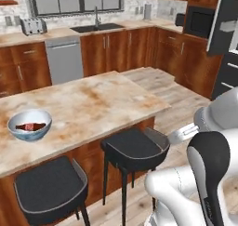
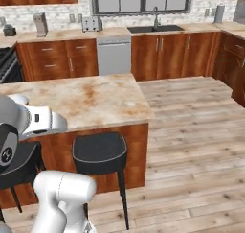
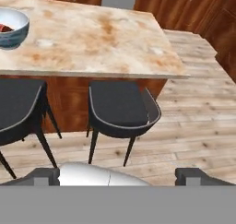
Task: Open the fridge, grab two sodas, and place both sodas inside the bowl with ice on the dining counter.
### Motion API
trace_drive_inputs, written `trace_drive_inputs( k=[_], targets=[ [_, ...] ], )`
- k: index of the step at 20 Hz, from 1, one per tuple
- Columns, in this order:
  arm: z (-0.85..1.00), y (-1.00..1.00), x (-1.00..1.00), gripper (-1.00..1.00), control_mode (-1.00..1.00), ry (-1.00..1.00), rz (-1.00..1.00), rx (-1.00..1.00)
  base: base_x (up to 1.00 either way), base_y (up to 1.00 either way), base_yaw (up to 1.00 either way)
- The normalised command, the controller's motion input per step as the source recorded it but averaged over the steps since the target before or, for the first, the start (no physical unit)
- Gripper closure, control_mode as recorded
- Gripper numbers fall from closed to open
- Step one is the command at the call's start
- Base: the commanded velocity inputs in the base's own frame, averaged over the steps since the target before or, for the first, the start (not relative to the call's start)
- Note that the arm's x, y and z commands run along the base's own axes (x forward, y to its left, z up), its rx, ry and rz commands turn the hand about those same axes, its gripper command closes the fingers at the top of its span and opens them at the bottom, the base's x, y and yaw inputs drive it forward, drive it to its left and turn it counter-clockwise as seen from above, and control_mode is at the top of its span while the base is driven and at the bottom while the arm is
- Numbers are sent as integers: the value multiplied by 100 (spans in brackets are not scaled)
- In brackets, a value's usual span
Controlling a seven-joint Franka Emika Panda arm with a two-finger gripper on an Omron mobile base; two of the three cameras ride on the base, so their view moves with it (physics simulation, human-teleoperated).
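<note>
Pale blue-white and glossy, the bowl with ice [image 1: 29, 124] sits near the left end of the desk [image 1: 88, 106], the beige marbled island top, and something red and dark already lies in it; from here I cannot tell whether that is one soda or both. Further right along the near side stand two black stools [image 1: 135, 148] tucked against the wood base, then open plank floor. Far right, the fridge [image 1: 225, 32] shows a door swung open, with the black microwave [image 1: 200, 21] just beside it.

The hand [image 3: 117, 176] is spread wide and carries nothing, its two dark tips low in the hand view, looking over the stools toward the desk.

Judging by this, a drink may remain to be fetched. If so, the step would go best with the base turned toward the fridge, the arm kept high over the stool backs, and the jaws kept wide until they bracket the drink squarely.
</note>
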Motion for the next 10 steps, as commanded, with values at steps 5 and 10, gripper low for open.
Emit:
trace_drive_inputs(
  k=[5,10],
  targets=[
    [0,0,0,-100,100,0,0,0,18,-72,-62],
    [0,0,0,-100,100,0,0,0,46,-82,-50]
  ],
)
